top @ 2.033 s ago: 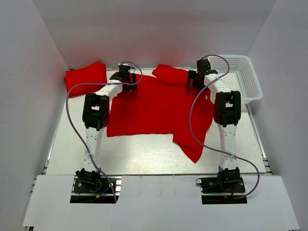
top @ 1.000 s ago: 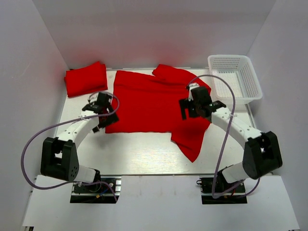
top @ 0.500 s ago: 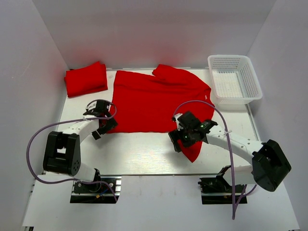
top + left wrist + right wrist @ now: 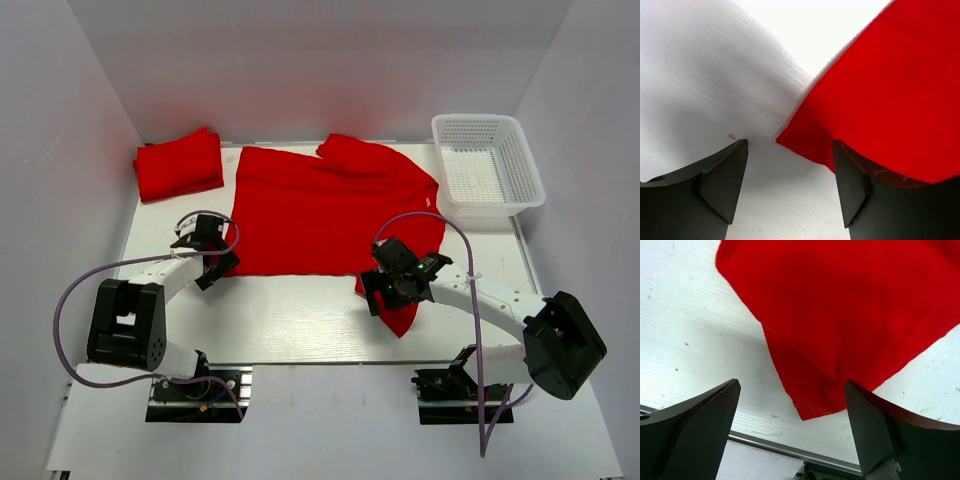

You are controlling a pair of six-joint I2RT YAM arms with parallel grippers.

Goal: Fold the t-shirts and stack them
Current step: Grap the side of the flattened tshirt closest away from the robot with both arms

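Nearby: folded t-shirt (image 4: 178, 165) far-left, mesh basket (image 4: 482, 176) far-right, spread t-shirt (image 4: 320, 215) between.

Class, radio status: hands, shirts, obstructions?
Left hand open at spread t-shirt hem corner; right hand open over its near corner. Folded t-shirt far left. No obstruction.

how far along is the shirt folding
Done: one folded shirt sits at the far left corner. In hand: the left end effector and right end effector hang open at near corners of the spread shirt, nothing gripped. Left: fold it and stack it on the folded one.
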